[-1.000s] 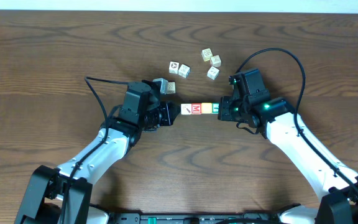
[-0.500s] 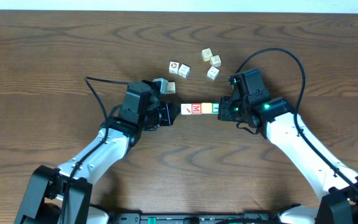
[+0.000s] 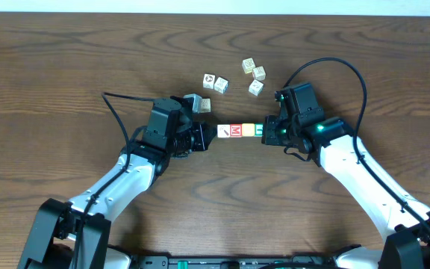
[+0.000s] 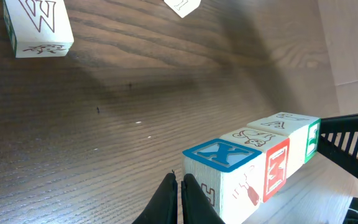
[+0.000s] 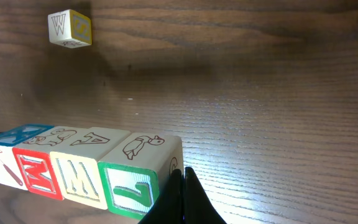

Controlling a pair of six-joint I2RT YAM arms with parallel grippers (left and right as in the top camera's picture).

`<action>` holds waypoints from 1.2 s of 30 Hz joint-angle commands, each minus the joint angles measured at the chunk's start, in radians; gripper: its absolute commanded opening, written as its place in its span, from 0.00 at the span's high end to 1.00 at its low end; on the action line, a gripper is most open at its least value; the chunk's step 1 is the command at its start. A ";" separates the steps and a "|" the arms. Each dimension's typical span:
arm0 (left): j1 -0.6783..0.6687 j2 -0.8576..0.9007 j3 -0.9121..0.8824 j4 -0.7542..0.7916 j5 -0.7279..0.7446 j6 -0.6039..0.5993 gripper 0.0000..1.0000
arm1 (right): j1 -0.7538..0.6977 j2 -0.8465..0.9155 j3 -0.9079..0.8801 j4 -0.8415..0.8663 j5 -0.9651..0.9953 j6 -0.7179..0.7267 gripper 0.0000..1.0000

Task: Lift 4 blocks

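Nothing moved since prev frame. My left pincer (image 3: 209,135) & right pincer (image 3: 266,133) shut, pressed on ends of blocks (image 3: 239,131) mid-frame; uneven squeeze could buckle row.

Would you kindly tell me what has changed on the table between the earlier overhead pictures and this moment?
Nothing visibly changed. The row of four blocks lies in the same spot, with the left gripper and the right gripper shut at either end of it, as before. The loose cubes beyond the row are where they were.
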 commanded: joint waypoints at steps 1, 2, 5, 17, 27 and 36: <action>-0.062 -0.021 0.039 0.024 0.190 0.005 0.93 | 0.048 -0.001 0.044 0.023 -0.272 0.011 0.99; -0.062 -0.021 0.039 0.024 0.190 0.005 0.93 | 0.048 -0.001 0.044 0.023 -0.272 0.011 0.99; -0.062 -0.021 0.039 0.024 0.190 0.005 0.93 | 0.048 -0.001 0.044 0.023 -0.275 0.011 0.99; -0.061 -0.021 0.039 0.024 0.190 0.005 0.93 | 0.048 -0.001 0.044 0.023 -0.282 0.010 0.99; -0.061 -0.021 0.039 0.028 0.190 0.005 0.93 | 0.048 -0.001 0.044 0.023 -0.295 0.003 0.99; -0.061 -0.021 0.039 0.027 0.190 0.005 0.93 | 0.048 -0.001 0.044 0.022 -0.294 -0.008 0.99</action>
